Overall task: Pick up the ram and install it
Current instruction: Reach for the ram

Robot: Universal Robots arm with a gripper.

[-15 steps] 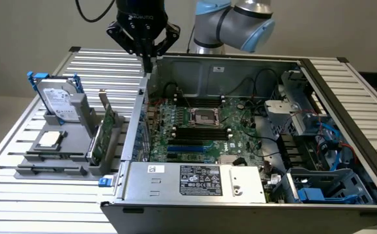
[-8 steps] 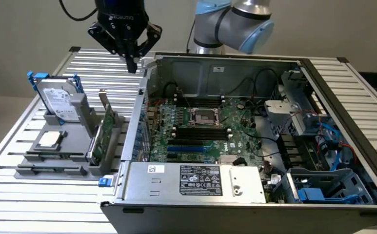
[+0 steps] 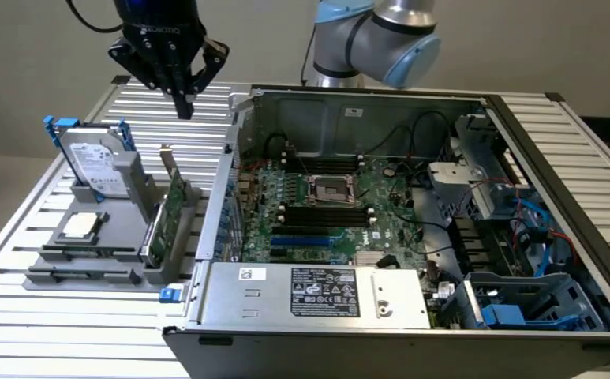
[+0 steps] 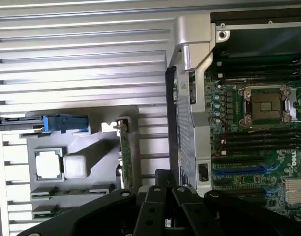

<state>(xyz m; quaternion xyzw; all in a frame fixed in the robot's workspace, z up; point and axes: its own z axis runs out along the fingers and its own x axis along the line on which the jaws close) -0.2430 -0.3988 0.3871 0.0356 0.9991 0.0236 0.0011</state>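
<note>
My black gripper hangs high over the back left of the slatted table, fingers drawn together to a point with nothing between them. In the wrist view the gripper is over the gap between the grey holder and the open computer case. The ram lies edge-on as a thin green stick in a slot at the holder's near end, with a second stick beside it. In the exterior view the ram is a dark strip low in the holder's front. Black memory slots flank the CPU socket on the motherboard.
On the holder stand a hard drive in a blue bracket, a loose CPU chip and a tall green expansion card with a metal bracket. The open case wall rises beside the holder. A power supply fills the case's front.
</note>
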